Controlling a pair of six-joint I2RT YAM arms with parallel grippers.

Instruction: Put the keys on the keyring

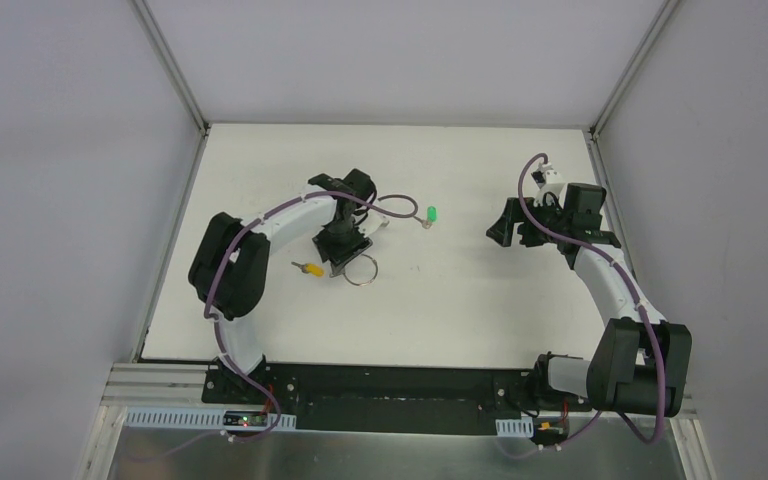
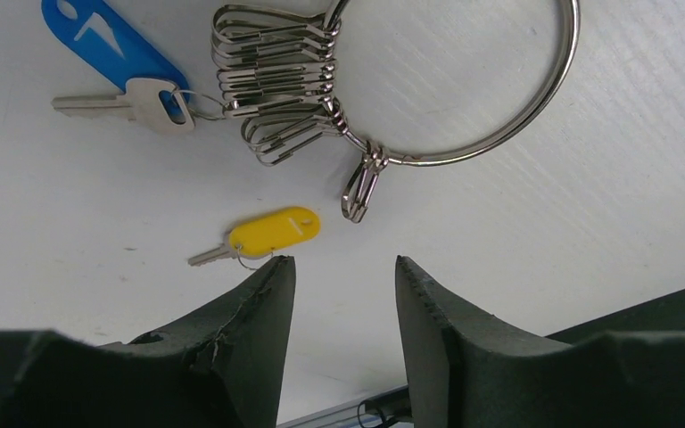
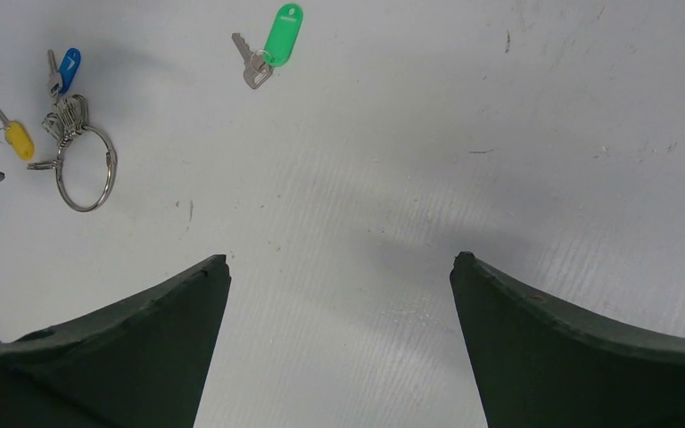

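Observation:
The silver keyring (image 2: 535, 125) lies flat on the white table with a fan of silver clips (image 2: 272, 85) on it and a blue-tagged key (image 2: 116, 49) beside them. A yellow-tagged key (image 2: 275, 229) lies loose just below the clips, right at my left gripper's (image 2: 343, 267) left fingertip. Those jaws stand partly open with nothing between them. The green-tagged key (image 1: 430, 214) lies apart to the right, seen also in the right wrist view as the green key (image 3: 281, 34). My right gripper (image 3: 341, 260) hovers wide open over bare table, far from the keyring (image 3: 85, 169).
White walls close the table (image 1: 480, 300) at the back and both sides. The black base rail (image 1: 390, 395) runs along the near edge. A purple cable (image 1: 395, 205) loops from the left arm near the green key.

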